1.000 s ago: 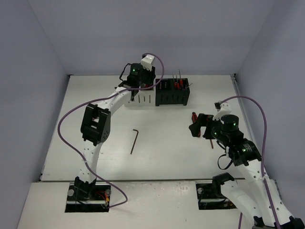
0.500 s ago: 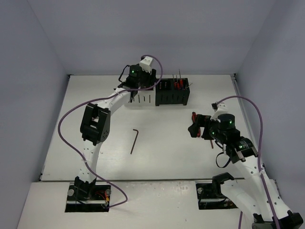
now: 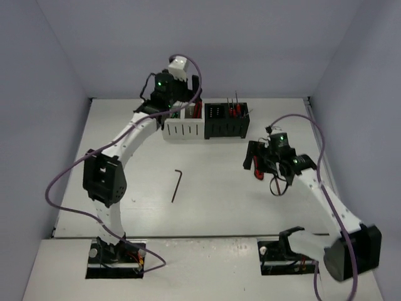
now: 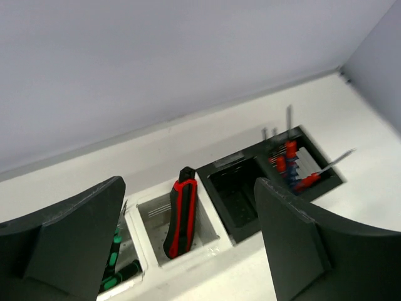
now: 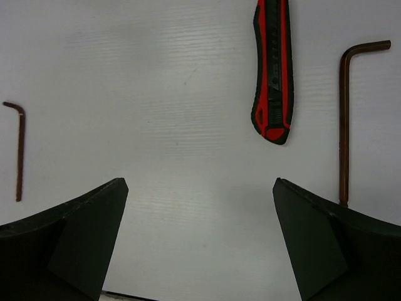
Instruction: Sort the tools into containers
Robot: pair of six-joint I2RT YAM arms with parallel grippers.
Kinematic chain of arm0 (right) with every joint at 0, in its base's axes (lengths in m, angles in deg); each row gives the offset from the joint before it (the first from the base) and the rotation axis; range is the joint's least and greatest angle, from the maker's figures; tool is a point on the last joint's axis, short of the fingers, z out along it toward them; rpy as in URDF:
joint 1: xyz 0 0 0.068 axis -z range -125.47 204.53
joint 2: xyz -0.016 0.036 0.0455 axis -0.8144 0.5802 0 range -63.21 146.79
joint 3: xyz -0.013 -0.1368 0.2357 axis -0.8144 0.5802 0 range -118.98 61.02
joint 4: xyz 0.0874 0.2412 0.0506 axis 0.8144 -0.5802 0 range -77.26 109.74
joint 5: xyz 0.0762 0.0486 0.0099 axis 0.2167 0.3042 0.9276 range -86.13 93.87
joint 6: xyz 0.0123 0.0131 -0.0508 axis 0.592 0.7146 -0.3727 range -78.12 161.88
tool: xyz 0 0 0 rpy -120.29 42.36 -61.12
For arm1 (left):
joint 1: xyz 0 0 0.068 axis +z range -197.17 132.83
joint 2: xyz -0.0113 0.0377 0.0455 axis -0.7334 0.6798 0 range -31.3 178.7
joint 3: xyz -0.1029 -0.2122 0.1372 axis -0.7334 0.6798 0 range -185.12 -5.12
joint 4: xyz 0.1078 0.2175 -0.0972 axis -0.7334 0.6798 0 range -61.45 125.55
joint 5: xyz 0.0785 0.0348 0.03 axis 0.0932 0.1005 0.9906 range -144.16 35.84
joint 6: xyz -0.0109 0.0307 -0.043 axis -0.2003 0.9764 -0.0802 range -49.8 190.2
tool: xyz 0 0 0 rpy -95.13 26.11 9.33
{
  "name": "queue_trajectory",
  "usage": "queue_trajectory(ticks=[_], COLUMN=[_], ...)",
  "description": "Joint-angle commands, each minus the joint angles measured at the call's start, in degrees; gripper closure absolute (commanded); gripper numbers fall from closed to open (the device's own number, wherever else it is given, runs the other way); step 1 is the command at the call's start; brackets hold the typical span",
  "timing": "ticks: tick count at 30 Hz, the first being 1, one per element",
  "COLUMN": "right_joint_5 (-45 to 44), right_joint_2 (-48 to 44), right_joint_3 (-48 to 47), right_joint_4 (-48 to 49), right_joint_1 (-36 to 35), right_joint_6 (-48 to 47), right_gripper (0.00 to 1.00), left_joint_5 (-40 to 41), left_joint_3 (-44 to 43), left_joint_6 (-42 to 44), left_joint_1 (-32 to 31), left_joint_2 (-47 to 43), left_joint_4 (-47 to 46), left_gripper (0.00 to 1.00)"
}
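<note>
My left gripper (image 4: 188, 251) hangs open above the white container (image 4: 190, 259), nothing between its fingers. A red-and-black-handled tool (image 4: 180, 213) stands in that container's right compartment, and green-handled screwdrivers (image 4: 116, 269) lie in its left one. The black container (image 4: 244, 234) beside it holds red and blue screwdrivers (image 4: 289, 164) in its right compartment. My right gripper (image 5: 200, 244) is open over bare table, short of a second red-and-black-handled tool (image 5: 272, 69) lying flat. Hex keys lie to either side: one to the right (image 5: 344, 119), one to the left (image 5: 19, 150).
In the top view the white container (image 3: 183, 130) and the black container (image 3: 225, 130) stand side by side at the back of the table. A hex key (image 3: 177, 185) lies mid-table. Purple cables loop beside both arms. Grey walls enclose the table.
My left gripper has opened, lifted and shifted left above the white container, where a red-and-black tool now stands. My right arm has come lower, just short of the red-and-black tool on the table.
</note>
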Motion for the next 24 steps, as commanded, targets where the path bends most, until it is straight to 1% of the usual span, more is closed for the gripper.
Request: queue_trajectory(ticks=[1,3,4,6,8,12,15,20,24], right_joint_5=[-8.4,-10.5,-11.2,-11.5,-11.4,-9.3,-7.6,-6.0,-5.2], right_joint_2=[8.0,10.9,13.0,16.2,19.7,25.7,28.6,31.7,34.1], right_joint_3=[-4.8,-5.6,-6.2,-6.8,-7.7,-9.3,-10.3,-10.9,-10.8], right_joint_4=[1.1,1.2,1.2,1.3,1.6,2.2,2.5,3.8,5.2], right_joint_1=[0.1,0.3,0.5,1.0,1.4,2.3,3.6,5.0,5.6], right_joint_6=[2.1,2.1,1.8,1.2,0.1,-2.4,-3.2,-5.2,-5.9], right_gripper=[0.0,0.0,0.0,0.0,0.0,0.0,0.02,0.04,0.07], left_joint_5=[0.2,-1.0,-1.1,-1.0,-3.1,-6.2,-6.2,-7.0,-9.7], left_joint_3=[-4.4,-2.6,-0.3,3.2,7.7,18.3,23.5,28.5,30.3], left_joint_6=[-3.3,-4.6,-5.3,-7.8,-8.5,-10.9,-11.7,-12.5,-14.7], left_joint_1=[-0.1,-0.2,-0.3,-0.3,-0.3,-0.8,-0.8,-0.8,-0.8], left_joint_2=[-11.1,-15.6,-16.9,-20.2,-23.6,-31.5,-35.9,-39.9,-39.3], left_joint_4=[16.5,24.2,25.6,32.5,36.6,39.0,41.1,42.1,42.0], left_gripper=[0.19,0.19,0.19,0.19,0.19,0.19,0.19,0.19,0.18])
